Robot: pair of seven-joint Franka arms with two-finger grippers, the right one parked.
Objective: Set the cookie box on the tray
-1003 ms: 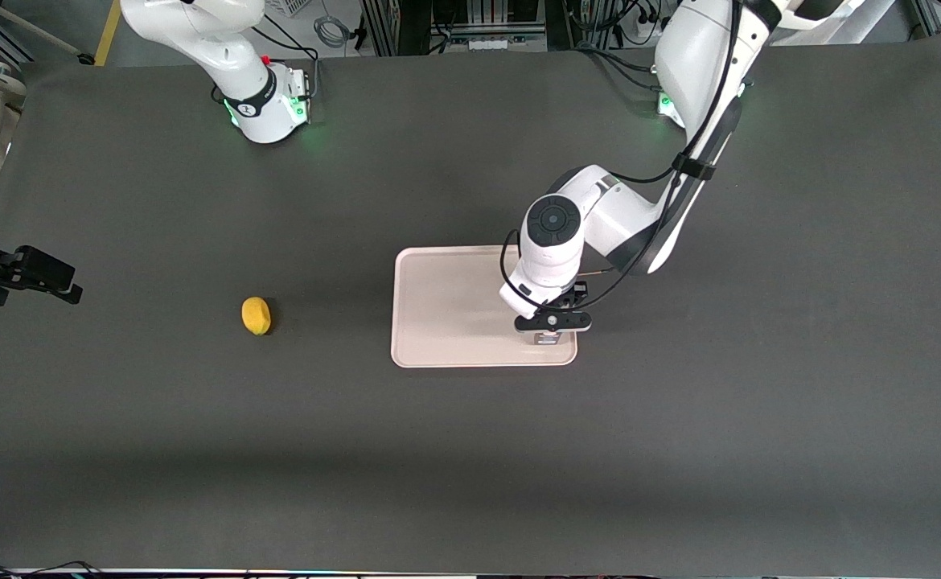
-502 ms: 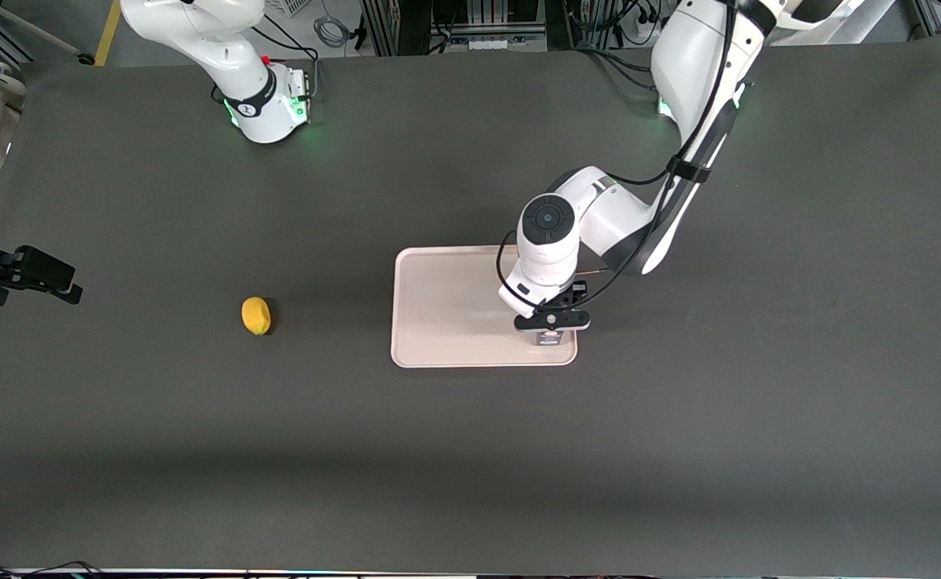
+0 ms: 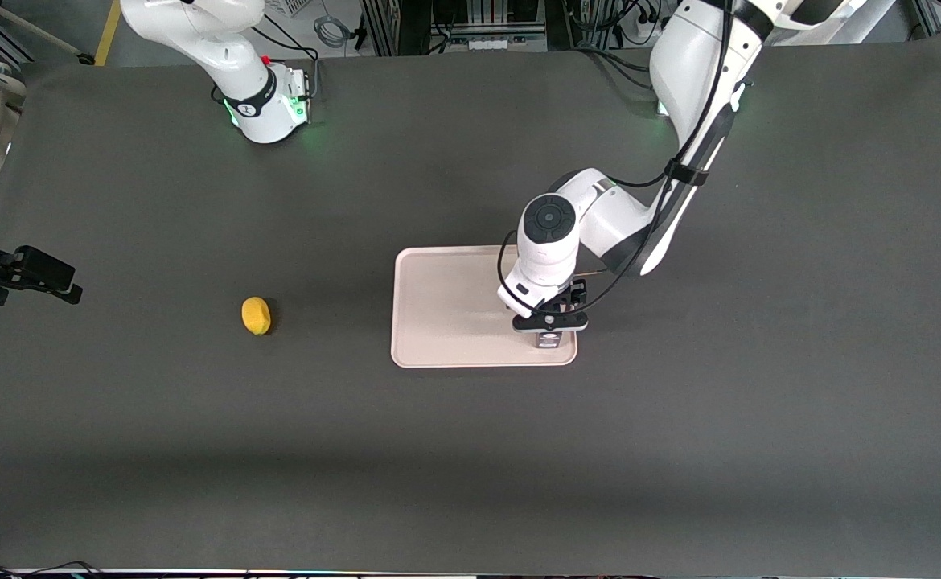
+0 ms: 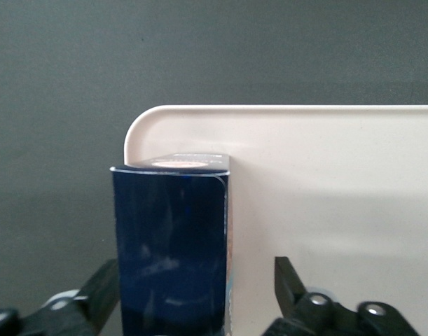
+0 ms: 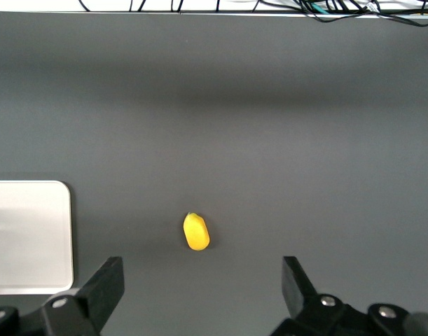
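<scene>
At the tray's (image 3: 454,305) corner nearest the front camera on the working arm's side, the cookie box (image 4: 171,245) stands upright. The end effector (image 4: 192,294) straddles it, fingers (image 4: 291,283) spread apart, one clearly off the box.

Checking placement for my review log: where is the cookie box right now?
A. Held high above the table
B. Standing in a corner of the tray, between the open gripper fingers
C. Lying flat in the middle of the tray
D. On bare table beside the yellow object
B: the cookie box stands upright in a corner of the tray, with a gap to one finger of the open gripper.
</scene>
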